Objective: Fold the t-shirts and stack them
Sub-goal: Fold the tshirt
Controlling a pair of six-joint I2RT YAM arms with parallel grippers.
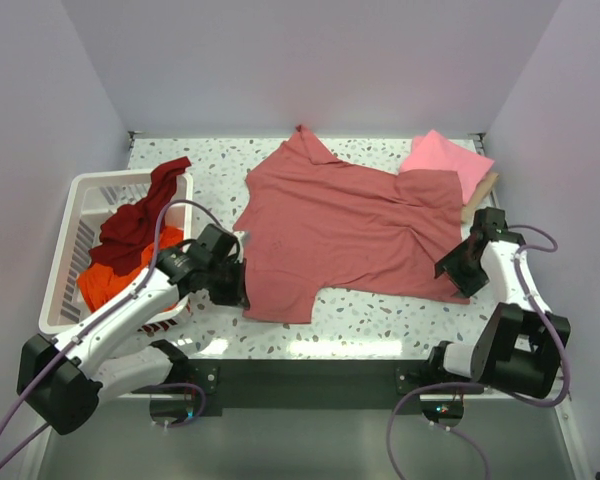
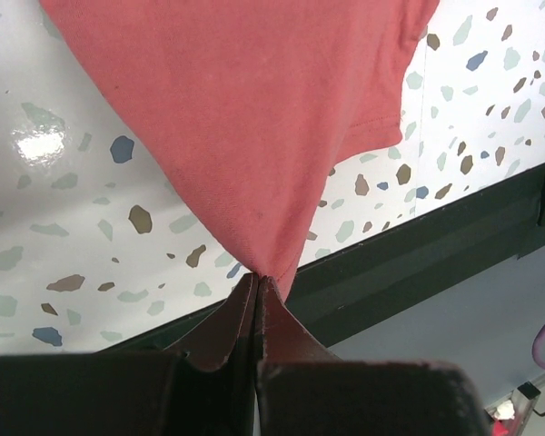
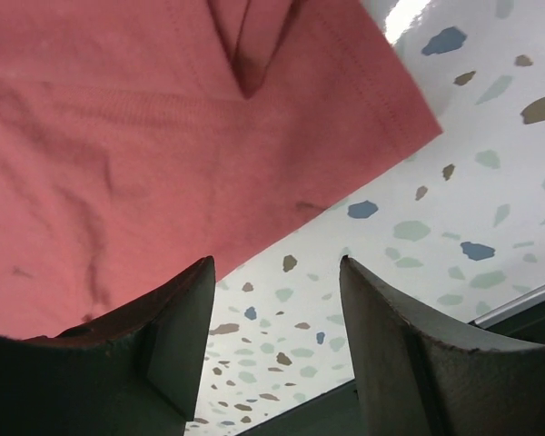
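Note:
A dusty rose-red t-shirt (image 1: 350, 225) lies spread across the table. My left gripper (image 1: 240, 272) is shut on its near left edge; in the left wrist view the cloth (image 2: 254, 118) runs down into the closed jaws. My right gripper (image 1: 452, 270) is open and empty at the shirt's near right corner; the right wrist view shows the hem (image 3: 163, 136) just ahead of the fingers. A folded bright pink t-shirt (image 1: 447, 160) lies at the back right. A dark maroon t-shirt (image 1: 140, 215) and an orange t-shirt (image 1: 120, 275) sit in the basket.
The white slatted basket (image 1: 75, 215) stands at the left. A light brown object (image 1: 483, 192) lies under the pink shirt at the right. Walls enclose the table at back and sides. The table's dark front edge (image 1: 310, 372) runs along the near side.

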